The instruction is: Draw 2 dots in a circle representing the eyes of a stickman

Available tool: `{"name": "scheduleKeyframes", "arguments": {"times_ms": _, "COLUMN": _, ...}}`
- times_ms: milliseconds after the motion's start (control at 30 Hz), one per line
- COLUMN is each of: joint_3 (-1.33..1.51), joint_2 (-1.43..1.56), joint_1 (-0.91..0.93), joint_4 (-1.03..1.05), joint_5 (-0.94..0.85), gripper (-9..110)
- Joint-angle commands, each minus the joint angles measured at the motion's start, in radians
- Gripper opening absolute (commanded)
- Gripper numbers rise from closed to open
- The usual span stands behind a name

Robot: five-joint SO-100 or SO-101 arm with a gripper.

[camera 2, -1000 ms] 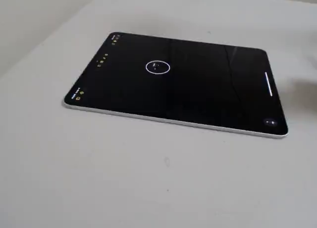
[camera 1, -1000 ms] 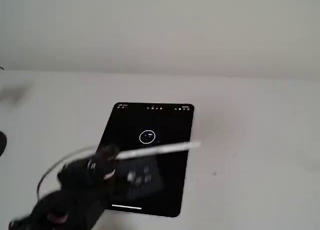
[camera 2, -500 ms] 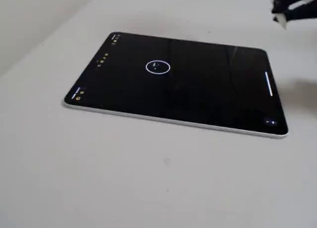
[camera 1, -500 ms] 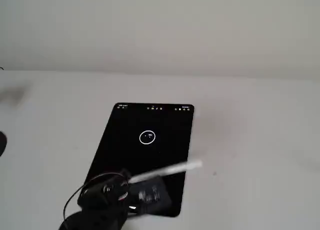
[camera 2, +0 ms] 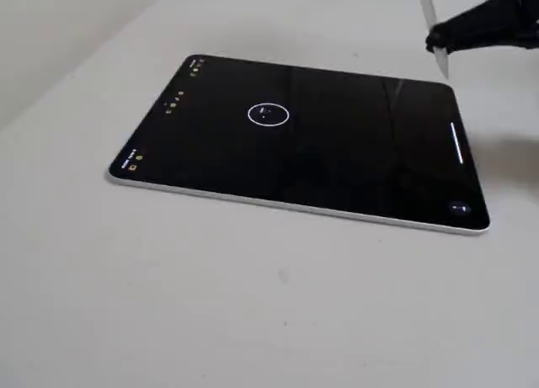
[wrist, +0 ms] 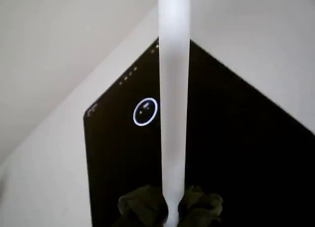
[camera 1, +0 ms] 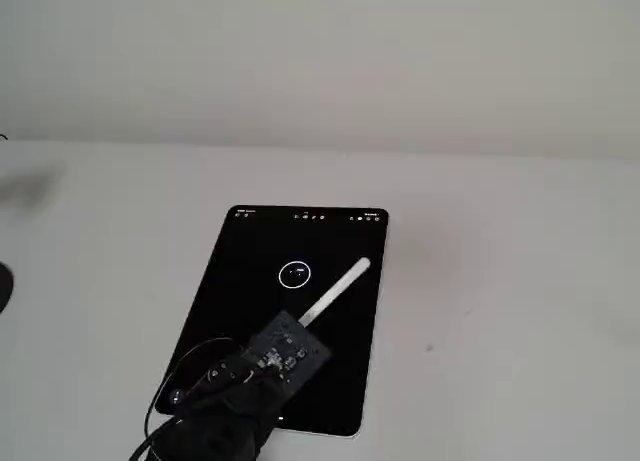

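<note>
A black tablet lies on a white table. A thin white circle is drawn on its screen, and it also shows in the wrist view and in a fixed view. Two tiny white dots sit side by side inside it; they are faint in both fixed views. My gripper is shut on a white stylus. The stylus runs up the middle of the wrist view. Its tip hangs above the screen, apart from the circle and to its right in a fixed view.
Small white icons line the tablet's far edge. A dark cable loops from the arm over the tablet's near left corner. A pale wall stands behind the table.
</note>
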Motion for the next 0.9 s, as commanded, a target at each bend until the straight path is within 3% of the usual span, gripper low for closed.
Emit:
{"name": "scheduleKeyframes", "arguments": {"times_ms": 0, "joint_3": -0.006, "joint_2": -0.120, "joint_1": 0.015, "joint_4": -0.117, "joint_5": -0.057, "gripper": 0}}
{"name": "scheduleKeyframes", "arguments": {"times_ms": 533, "joint_3": -0.015, "joint_2": -0.640, "joint_1": 0.041, "joint_4": -0.554, "joint_5": -0.132, "gripper": 0}}
{"name": "scheduleKeyframes", "arguments": {"times_ms": 867, "joint_3": -0.017, "joint_2": -0.695, "joint_1": 0.040, "joint_4": -0.586, "joint_5": -0.172, "gripper": 0}}
